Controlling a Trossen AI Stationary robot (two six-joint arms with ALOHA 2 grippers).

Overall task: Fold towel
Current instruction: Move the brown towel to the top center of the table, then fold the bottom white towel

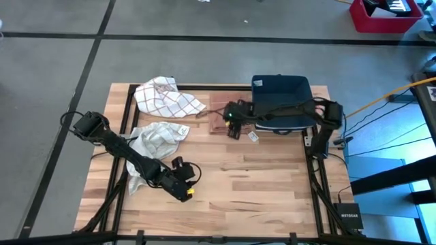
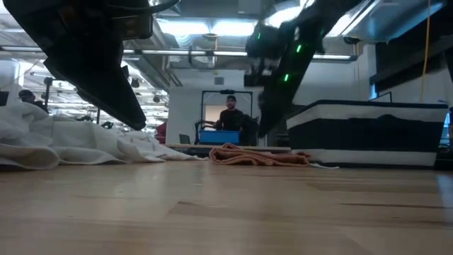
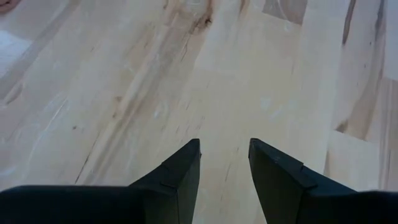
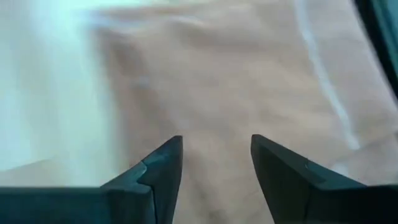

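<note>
While my left gripper [image 1: 189, 182] hovers parted and empty over bare table [image 1: 272, 190] at 7 o'clock, my right gripper [image 1: 230, 122] hangs parted above the brown towel [image 1: 219, 112] at 12 o'clock, beside the blue bin [image 1: 281, 92]. White towels [image 1: 160, 136] lie at 10 o'clock.

Looking straight down from overhead on the whole wooden table [image 1: 225, 184] and both arms; level across the tabletop [image 2: 226, 212] from board height toward the room behind; close behind each arm's jaws, peering past them at bare wood [image 3: 249, 74] and brown cloth [image 4: 236, 74]; brown cloth [image 2: 258, 156] also shared with low and overhead views.
</note>
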